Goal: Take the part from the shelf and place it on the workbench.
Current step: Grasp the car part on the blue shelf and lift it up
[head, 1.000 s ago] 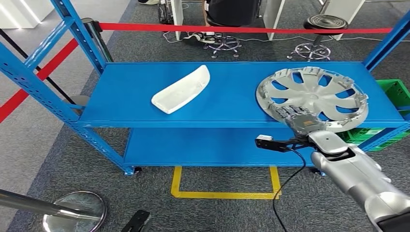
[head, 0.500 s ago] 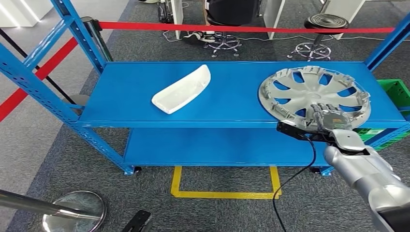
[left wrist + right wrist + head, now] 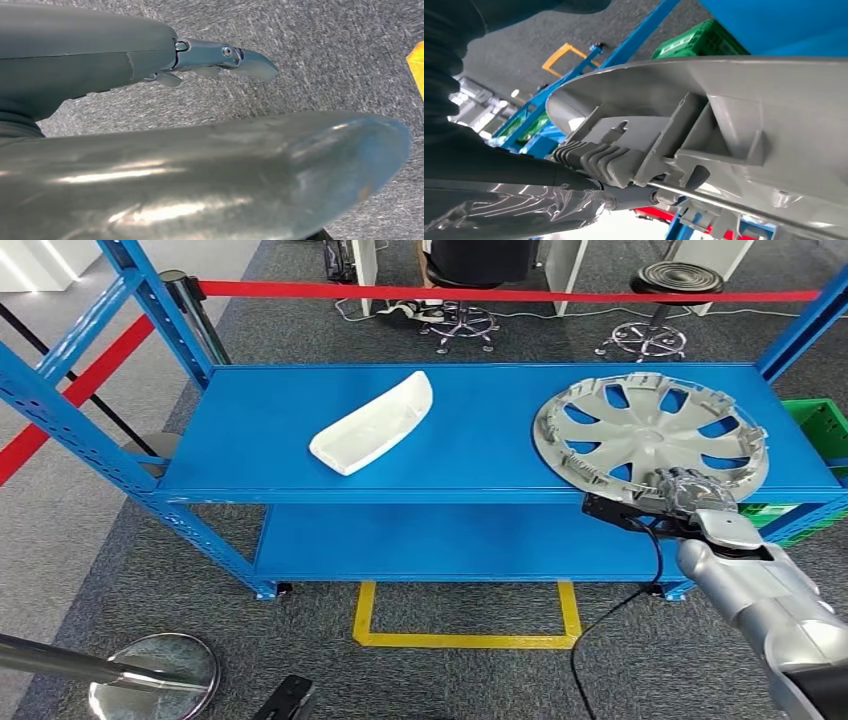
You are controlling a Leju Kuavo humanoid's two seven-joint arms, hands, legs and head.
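A silver wheel cover [image 3: 650, 430] lies inner side up on the right end of the blue shelf's top board [image 3: 480, 455]. My right hand [image 3: 685, 490] grips its near rim, fingers curled over the edge. In the right wrist view the ribbed grey rim [image 3: 749, 100] sits tight against my hand [image 3: 499, 185], with a finger [image 3: 634, 192] tucked under it. A white curved plastic part [image 3: 372, 425] rests near the middle of the same board. My left hand [image 3: 200, 165] hangs over grey carpet, fingers straight and holding nothing.
A green crate [image 3: 825, 435] stands behind the shelf's right post. Red barrier tape [image 3: 500, 292] runs along the back and left. A stanchion base [image 3: 155, 680] sits on the floor at the near left. A yellow floor marking [image 3: 465, 640] lies before the shelf.
My right hand slid from the wheel cover's spokes rightward to its near rim, and its fingers have curled over the edge. The white part has not moved.
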